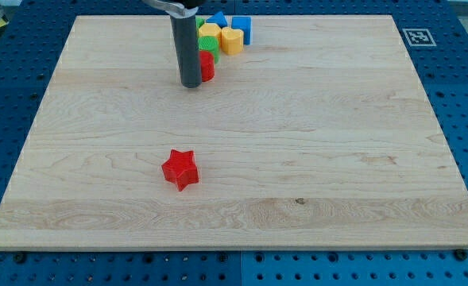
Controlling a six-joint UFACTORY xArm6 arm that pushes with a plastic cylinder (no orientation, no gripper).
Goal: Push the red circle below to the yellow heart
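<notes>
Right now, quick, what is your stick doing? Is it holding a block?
My tip: no gripper, so it holds nothing. It rests on the board against the left side of the red block, below the pile of blocks.

Our arm shows only as a straight rod (pixel 189 48), a smooth, round cylinder in dark grey with a faint sheen down its side. It keeps one width all the way down and carries no markings, screws or cables that we can see. At the view's top it meets a lighter fitting, cut off by the frame. Our tip (pixel 191 84) ends flat and blunt.
</notes>
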